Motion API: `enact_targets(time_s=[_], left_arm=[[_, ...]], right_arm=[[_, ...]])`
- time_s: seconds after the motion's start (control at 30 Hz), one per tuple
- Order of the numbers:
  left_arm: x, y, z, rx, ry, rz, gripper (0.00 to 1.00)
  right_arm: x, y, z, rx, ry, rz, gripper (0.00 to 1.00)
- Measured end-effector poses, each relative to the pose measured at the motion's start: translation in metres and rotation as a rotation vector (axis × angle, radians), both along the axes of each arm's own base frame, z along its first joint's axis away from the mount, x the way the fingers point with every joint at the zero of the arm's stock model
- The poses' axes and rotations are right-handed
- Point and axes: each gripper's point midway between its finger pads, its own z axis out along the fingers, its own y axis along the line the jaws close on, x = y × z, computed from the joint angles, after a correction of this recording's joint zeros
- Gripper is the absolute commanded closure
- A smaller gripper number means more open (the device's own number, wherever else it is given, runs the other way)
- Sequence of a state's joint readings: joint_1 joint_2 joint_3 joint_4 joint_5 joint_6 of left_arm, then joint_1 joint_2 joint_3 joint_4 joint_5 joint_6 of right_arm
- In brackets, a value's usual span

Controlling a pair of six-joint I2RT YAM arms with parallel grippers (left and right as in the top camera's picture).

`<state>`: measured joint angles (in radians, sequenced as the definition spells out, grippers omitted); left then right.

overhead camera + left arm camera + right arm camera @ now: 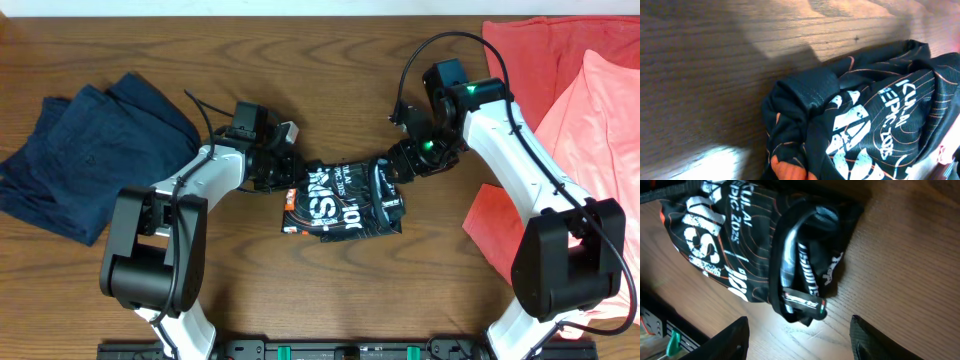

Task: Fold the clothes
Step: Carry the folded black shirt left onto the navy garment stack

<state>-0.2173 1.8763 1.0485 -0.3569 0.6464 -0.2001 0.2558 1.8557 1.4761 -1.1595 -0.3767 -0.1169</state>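
The black jersey lies at the centre of the table, gathered into a compact, roughly rectangular bundle. White lettering and thin orange contour lines face up. Its left edge shows rolled, uneven folds in the left wrist view. The collar sits at its right end, with a label tag visible in the right wrist view. The left gripper sits at the bundle's upper left corner. Its fingers are nearly closed, pinching the cloth. The right gripper sits at the bundle's upper right corner. Its fingers are spread wide and hold nothing, with the collar end just ahead of them. A navy garment lies crumpled at the far left, well apart from the jersey. A red shirt and a coral-pink shirt lie overlapping at the far right.
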Motion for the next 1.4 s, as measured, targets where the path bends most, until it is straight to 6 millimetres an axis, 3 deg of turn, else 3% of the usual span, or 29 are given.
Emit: enact_targets(time_s=[0.1,0.23,0.33,0.43,0.53,0.63,0.73,0.83,0.87,0.93,1.0,1.03,1.1,1.2,1.3,1.4], left_arm=[[0.001,0.014,-0.002,0.032,0.017,0.028,0.94],[0.027,0.061,0.013,0.121,-0.036,0.145,0.94],[0.060,0.108,0.051,0.179,-0.159,0.270,0.94],[0.088,0.163,0.101,0.240,-0.300,0.410,0.94],[0.101,0.223,0.146,0.302,-0.419,0.542,0.94],[0.097,0.280,0.167,0.367,-0.464,0.670,0.94],[0.076,0.340,0.162,0.436,-0.421,0.807,0.94],[0.056,0.383,0.156,0.481,-0.379,0.906,0.94],[0.048,0.398,0.153,0.496,-0.365,0.943,0.91],[0.036,0.419,0.150,0.516,-0.346,0.990,0.46],[0.025,0.435,0.148,0.525,-0.325,1.038,0.09],[0.021,0.440,0.147,0.526,-0.319,1.057,0.02],[0.017,0.445,0.148,0.516,-0.320,1.073,0.02],[0.023,0.437,0.149,0.479,-0.333,1.053,0.02],[0.036,0.417,0.149,0.452,-0.345,0.997,0.02],[0.058,0.375,0.149,0.427,-0.365,0.880,0.02]], right_arm=[[0.000,-0.002,-0.001,-0.009,0.004,-0.005,0.39],[-0.001,-0.003,-0.001,-0.013,0.007,-0.008,0.39],[0.001,-0.007,-0.001,-0.013,0.008,-0.020,0.39],[0.003,-0.012,-0.001,-0.015,0.008,-0.033,0.39],[0.004,-0.014,-0.001,-0.017,0.005,-0.038,0.39],[0.004,-0.013,-0.001,-0.016,0.005,-0.037,0.39],[0.004,-0.013,-0.001,-0.016,0.005,-0.037,0.39],[0.004,-0.013,-0.001,-0.016,0.005,-0.037,0.39],[0.004,-0.013,-0.001,-0.016,0.005,-0.037,0.38],[0.004,-0.013,-0.001,-0.016,0.005,-0.037,0.37],[0.004,-0.013,-0.001,-0.017,0.005,-0.037,0.36],[0.003,-0.013,-0.001,-0.016,0.006,-0.037,0.34],[0.004,-0.013,-0.001,-0.016,0.006,-0.044,0.30],[0.011,-0.012,-0.001,-0.011,-0.010,-0.080,0.28],[0.024,-0.015,0.000,0.002,-0.033,-0.151,0.27],[0.041,-0.033,0.002,0.014,-0.053,-0.260,0.25]])
